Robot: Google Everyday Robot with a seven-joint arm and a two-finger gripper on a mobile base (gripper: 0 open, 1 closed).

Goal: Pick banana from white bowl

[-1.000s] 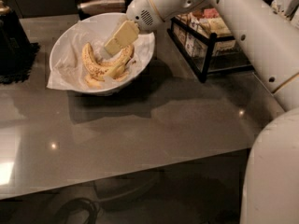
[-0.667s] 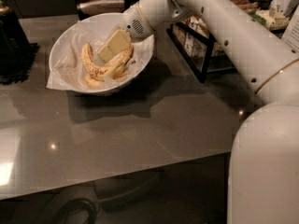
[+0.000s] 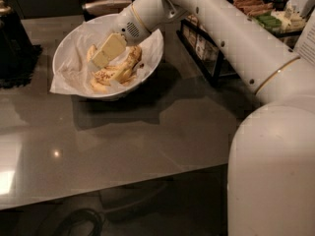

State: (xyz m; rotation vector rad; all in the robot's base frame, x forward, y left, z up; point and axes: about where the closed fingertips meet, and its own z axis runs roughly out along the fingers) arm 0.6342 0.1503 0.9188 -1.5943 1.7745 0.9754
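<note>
Hovering in white bowl [image 3: 58, 58] over banana [image 3: 121, 72], the fingers [image 3: 98, 60] are wide open and grip nothing.

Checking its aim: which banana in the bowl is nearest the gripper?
The brown-spotted banana in the white bowl, right under the fingers of the gripper; its pale end shows on the left, beside the fingertips.

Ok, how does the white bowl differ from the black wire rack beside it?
The white bowl is round, solid and paper-lined; the black wire rack is boxy and open-framed. The bowl holds bananas, the rack packets. The gripper reaches into the bowl, not the rack. Both stand on the grey table.
</note>
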